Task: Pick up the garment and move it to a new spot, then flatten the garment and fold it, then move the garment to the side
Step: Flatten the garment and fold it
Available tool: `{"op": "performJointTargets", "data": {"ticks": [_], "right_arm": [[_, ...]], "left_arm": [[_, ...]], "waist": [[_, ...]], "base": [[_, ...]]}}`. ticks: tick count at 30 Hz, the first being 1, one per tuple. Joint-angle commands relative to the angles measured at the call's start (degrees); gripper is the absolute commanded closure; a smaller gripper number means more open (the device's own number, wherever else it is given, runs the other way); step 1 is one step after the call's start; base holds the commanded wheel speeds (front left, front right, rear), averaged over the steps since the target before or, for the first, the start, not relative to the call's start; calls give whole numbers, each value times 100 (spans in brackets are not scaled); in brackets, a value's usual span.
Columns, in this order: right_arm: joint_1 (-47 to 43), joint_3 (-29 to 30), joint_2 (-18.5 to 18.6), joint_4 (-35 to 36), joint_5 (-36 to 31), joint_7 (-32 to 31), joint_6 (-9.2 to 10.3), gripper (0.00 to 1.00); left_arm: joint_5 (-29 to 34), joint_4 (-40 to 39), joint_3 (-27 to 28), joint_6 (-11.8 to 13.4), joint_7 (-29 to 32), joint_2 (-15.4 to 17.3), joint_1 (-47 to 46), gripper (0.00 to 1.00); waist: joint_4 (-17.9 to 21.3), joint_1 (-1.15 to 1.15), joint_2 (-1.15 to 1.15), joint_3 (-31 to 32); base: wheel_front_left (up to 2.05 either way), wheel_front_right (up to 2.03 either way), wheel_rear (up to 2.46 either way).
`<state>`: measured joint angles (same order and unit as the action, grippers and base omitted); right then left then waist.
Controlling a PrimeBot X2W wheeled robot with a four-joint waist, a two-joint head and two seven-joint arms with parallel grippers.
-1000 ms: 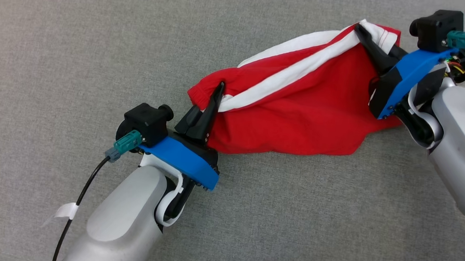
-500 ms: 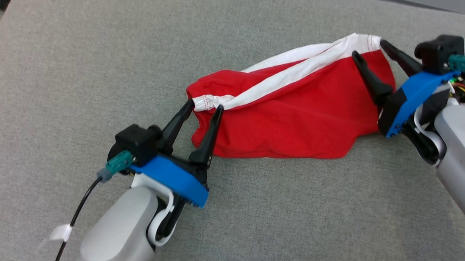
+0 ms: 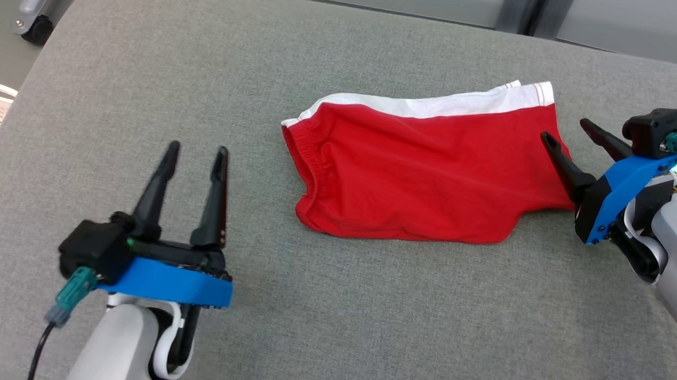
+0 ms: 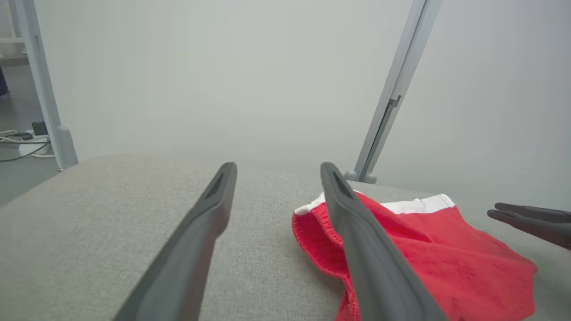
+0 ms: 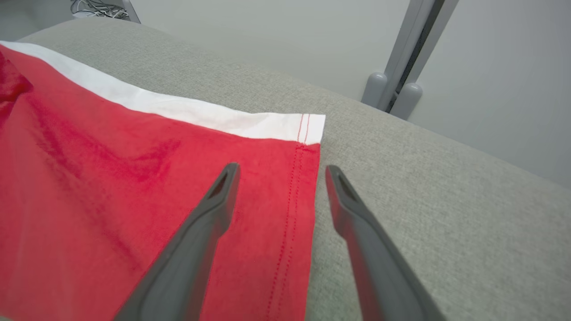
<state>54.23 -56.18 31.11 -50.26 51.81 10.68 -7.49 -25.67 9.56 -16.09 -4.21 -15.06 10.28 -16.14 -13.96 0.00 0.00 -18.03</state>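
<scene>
Both empty, jaws wide: left gripper (image 3: 197,148) well left of shorts (image 3: 420,177), right gripper (image 3: 564,128) at their right edge. Risk I see: pinching one layer only, bunching the fold.

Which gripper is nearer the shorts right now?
The right gripper: its open fingers straddle the hem edge of the red shorts, while the left gripper is open over bare grey cushion, apart from them.
</scene>
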Motion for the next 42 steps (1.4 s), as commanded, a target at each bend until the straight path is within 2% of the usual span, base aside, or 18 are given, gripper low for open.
{"op": "performJointTargets", "data": {"ticks": [1, 7, 10, 20, 24, 25, 26, 27, 35, 42], "right_arm": [[-58, -7, -6, -40, 30, 3, -2, 0], [-40, -99, -122, -343, 109, -152, -2, 0], [-54, -148, -148, -486, 147, -260, -2, 0], [-101, -377, -332, -864, 232, -856, -3, 0], [-110, -448, -395, -877, 277, -953, -7, 0], [-106, -460, -413, -878, 275, -955, -7, 23], [-98, -485, -439, -853, 270, -957, -8, 77], [-75, -493, -462, -809, 269, -898, -9, 100], [38, -459, -548, -816, 235, -357, -7, 100], [-385, -351, -560, -663, 458, 100, -3, 100]], "left_arm": [[99, -87, 115, 40, -11, -46, 88, 0], [797, -624, 1042, 134, -11, -467, 536, 0], [1029, -676, 1313, 80, -11, -599, 693, 0], [1277, -593, 1674, -30, -12, -735, 872, 0], [1151, -589, 1630, 27, -12, -740, 855, 0], [1137, -592, 1625, 42, -12, -741, 841, 0], [1116, -597, 1617, 57, -12, -742, 826, 0], [1114, -603, 1610, 63, -12, -742, 812, 0], [1143, -601, 1597, 74, -12, -742, 823, 0], [1254, -540, 1692, 25, -12, -740, 1012, 0]], "waist": [[-15, 0, 0, 5], [-80, 0, 0, 21], [-106, 0, 0, -1], [-170, 0, 0, -88], [-176, 0, 0, -106], [-177, 0, 0, -112], [-175, 0, 0, -115], [-172, 0, 0, -118], [-33, 0, 0, -9], [284, 0, 0, 318]], "base": [[0, 0, 0], [0, 0, 0], [0, 0, 0], [0, 0, 0], [0, 0, 0], [0, 0, 0], [0, 0, 0], [0, 0, 0], [0, 0, 0], [0, 0, 0]]}}
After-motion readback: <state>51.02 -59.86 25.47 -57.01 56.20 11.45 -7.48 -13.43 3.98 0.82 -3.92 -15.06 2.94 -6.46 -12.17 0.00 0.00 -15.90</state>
